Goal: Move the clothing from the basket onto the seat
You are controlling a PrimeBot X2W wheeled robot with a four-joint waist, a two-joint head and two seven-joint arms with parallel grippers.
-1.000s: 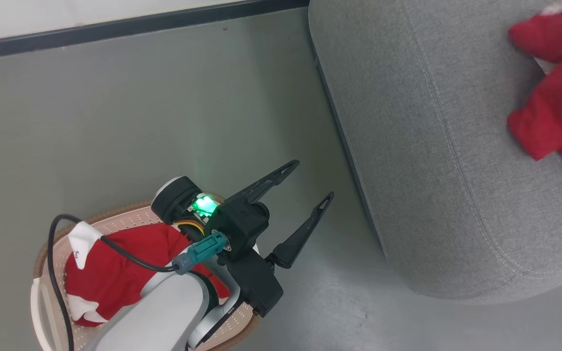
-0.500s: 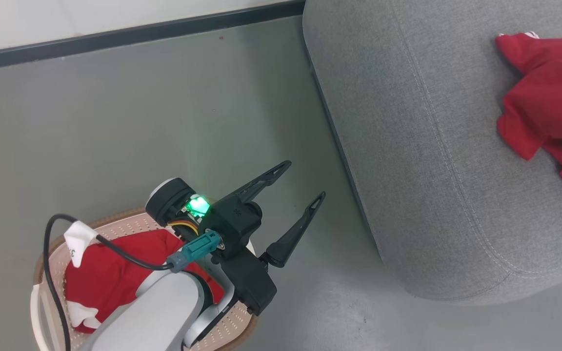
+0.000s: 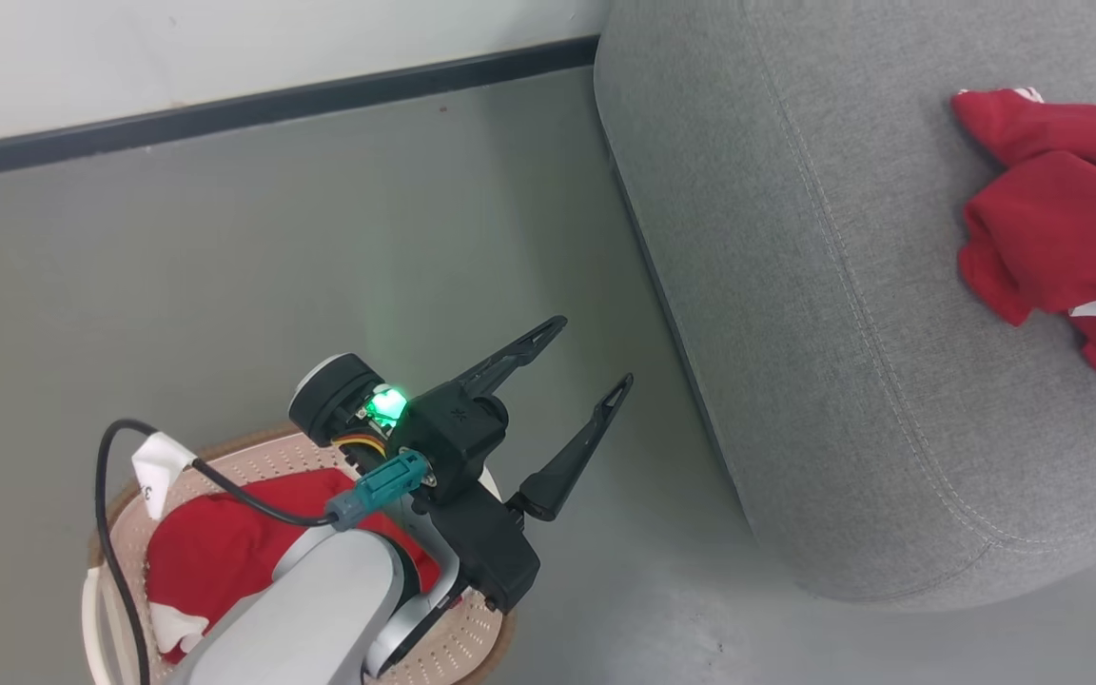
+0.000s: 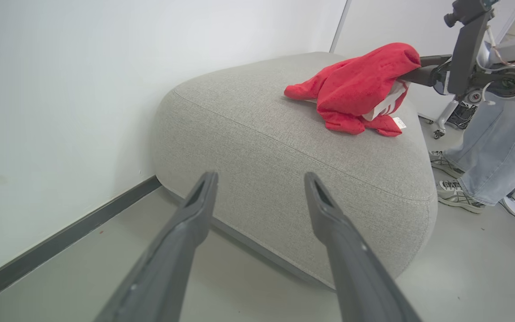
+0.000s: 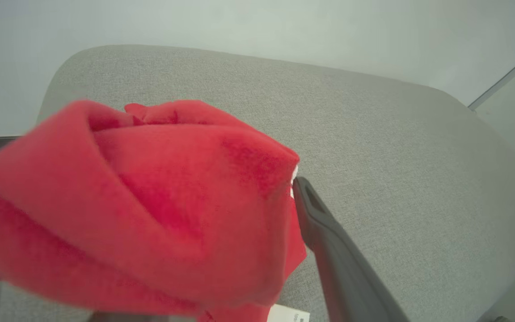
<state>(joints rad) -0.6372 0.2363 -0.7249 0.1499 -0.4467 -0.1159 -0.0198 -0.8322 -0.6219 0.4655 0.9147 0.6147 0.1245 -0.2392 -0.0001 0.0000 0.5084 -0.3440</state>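
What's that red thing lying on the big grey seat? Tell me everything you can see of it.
It is a bright red garment of soft, fleecy-looking cloth, with white bands and a small white label at its lower edge. It lies crumpled in a heap on top of the grey seat. One end is raised, draped over the open right pincer.

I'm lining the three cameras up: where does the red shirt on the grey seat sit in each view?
Head view: the red shirt lies at the right edge, on the seat.
Left wrist view: shirt upper right, atop the seat.
Right wrist view: shirt across the left half, close up.
Shared landmark: the grey seat.
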